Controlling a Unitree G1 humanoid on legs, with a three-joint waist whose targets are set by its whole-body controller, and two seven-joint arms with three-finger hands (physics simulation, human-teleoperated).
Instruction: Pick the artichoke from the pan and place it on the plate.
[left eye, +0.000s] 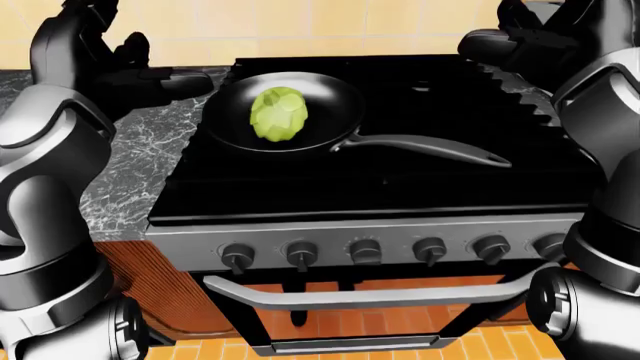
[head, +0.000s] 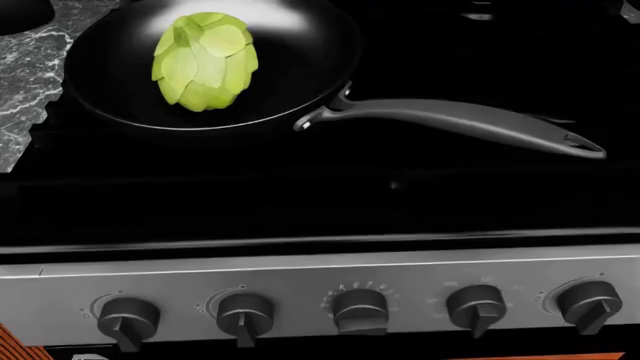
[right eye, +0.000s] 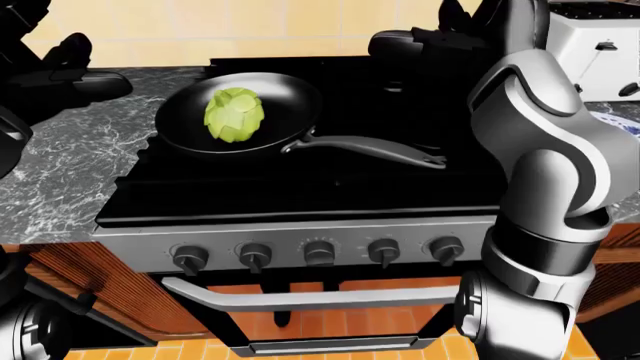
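The left robot hand (left eye: 120, 67) was raised at the upper left of the left-eye view, above the marbled bench (left eye: 140, 172), its dark fingers spread and holding nothing. It stood well apart from the pan, to the pan's left. The right robot hand (right eye: 430, 41) hung near the top of the right-eye view, over the far part of the stove (left eye: 400, 180); its fingers looked loosely spread and empty, though their dark shapes merged with the black cooktop.

Between the two hands lay the black pan (head: 300, 45), sitting on the stove's left side, its grey handle (head: 470, 124) pointing toward the right of the head view. The green artichoke (head: 205, 61) rested inside the pan, a little left of its middle, touched by neither hand.

Below the cooktop ran the steel panel with its row of dark knobs (head: 360, 309), and under that the oven door handle (left eye: 380, 296). A white toaster (right eye: 595, 34) stood at the right-eye view's upper right edge.
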